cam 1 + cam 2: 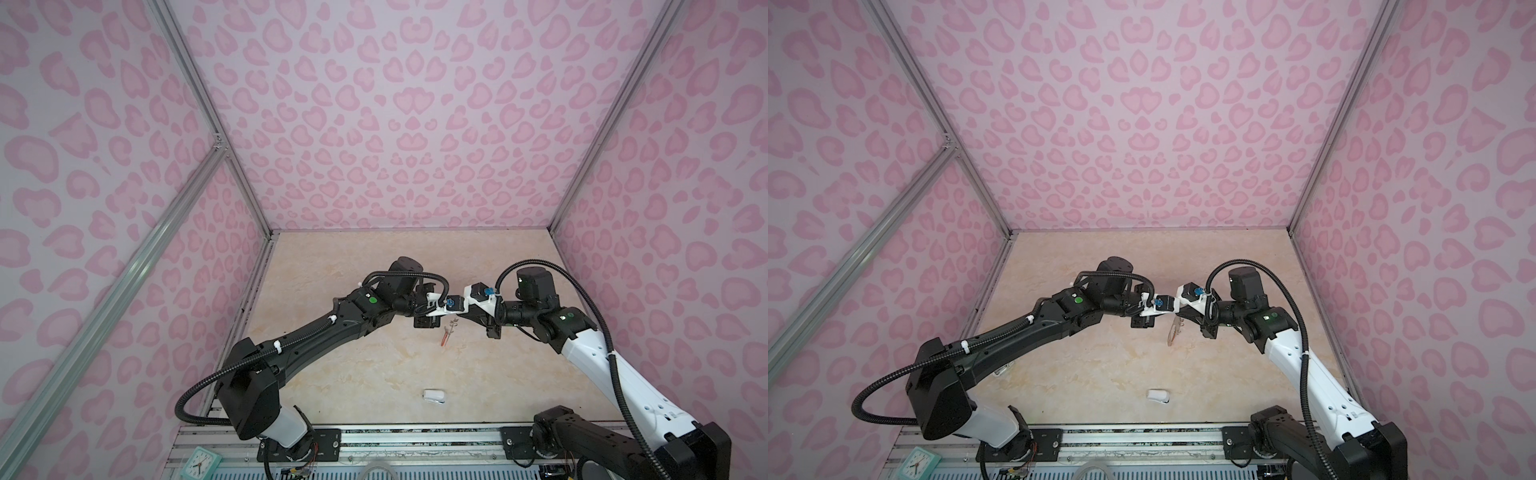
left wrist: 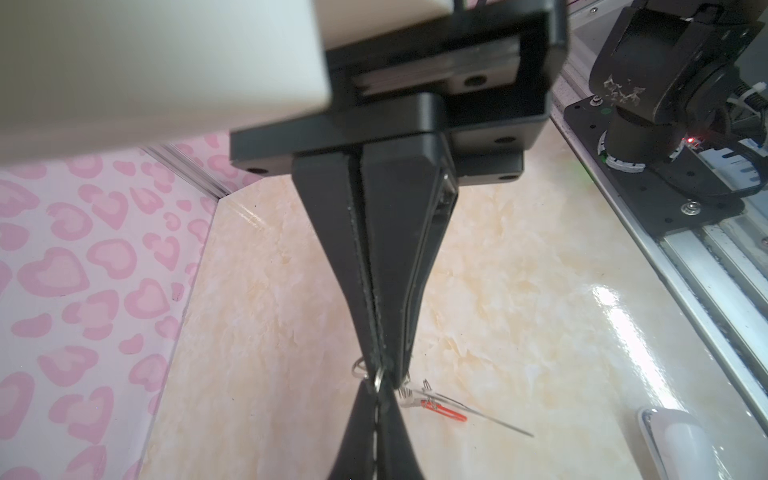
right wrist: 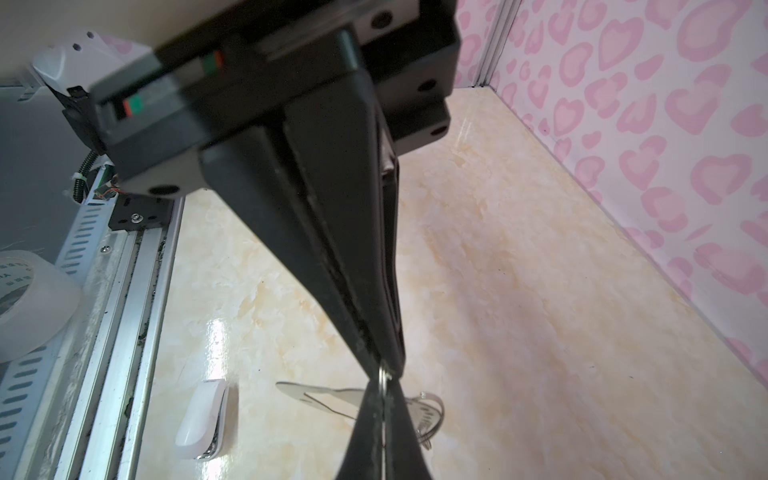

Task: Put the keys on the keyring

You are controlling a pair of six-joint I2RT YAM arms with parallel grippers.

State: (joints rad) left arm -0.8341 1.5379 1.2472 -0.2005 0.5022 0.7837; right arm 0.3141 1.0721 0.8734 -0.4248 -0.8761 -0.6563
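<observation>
Both grippers meet tip to tip over the middle of the table. My left gripper (image 2: 381, 379) is shut, and a small wire ring (image 2: 378, 381) shows pinched at its tips. My right gripper (image 3: 384, 374) is shut on the same thin ring (image 3: 382, 376) from the opposite side. The keyring (image 3: 320, 395), a flat grey plate, hangs just below the tips and shows edge-on in the left wrist view. A silver key (image 2: 409, 395) with an orange-red tag (image 2: 444, 409) hangs at the plate. In both top views the tag (image 1: 444, 340) and plate (image 1: 1172, 334) dangle under the left gripper (image 1: 449, 321) and right gripper (image 1: 459, 319).
A small white rounded object (image 1: 434, 395) (image 1: 1158, 395) lies on the marble tabletop (image 1: 374, 365) near the front edge. Aluminium rails (image 1: 415, 436) with the arm bases run along the front. Pink-patterned walls enclose the back and both sides. A tape roll (image 3: 25, 307) sits off the table.
</observation>
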